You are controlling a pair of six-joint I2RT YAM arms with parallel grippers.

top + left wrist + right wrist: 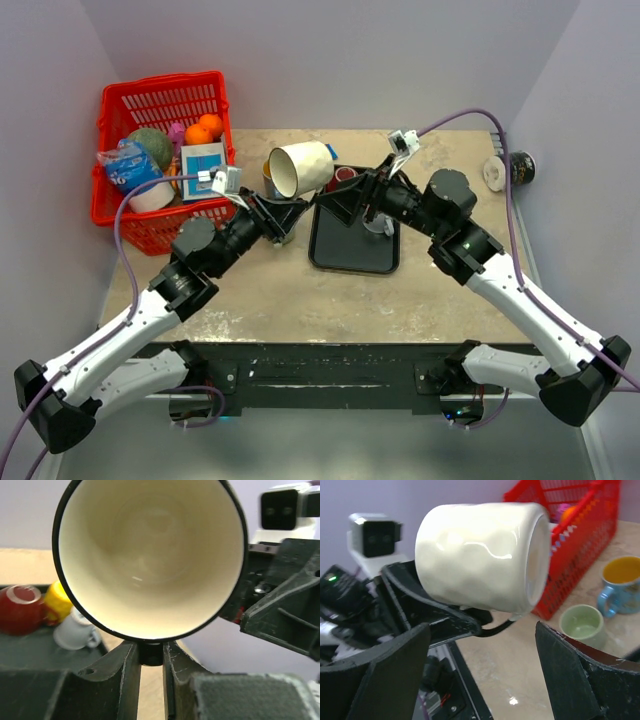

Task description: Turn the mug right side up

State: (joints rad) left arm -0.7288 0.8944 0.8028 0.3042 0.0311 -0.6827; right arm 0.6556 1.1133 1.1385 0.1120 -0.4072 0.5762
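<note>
A cream mug with a black rim and a black handle is held in the air, on its side, above the table between basket and tray. My left gripper is shut on its handle from below. In the left wrist view the mug's open mouth faces the camera, and the gripper pinches the handle. My right gripper is open and empty just right of the mug. In the right wrist view the mug lies sideways above and between its spread fingers.
A red basket of groceries stands at the back left. A black tray in the middle holds small cups. A blue mug and a green cup stand beyond the mug. A tape roll and a can sit far right.
</note>
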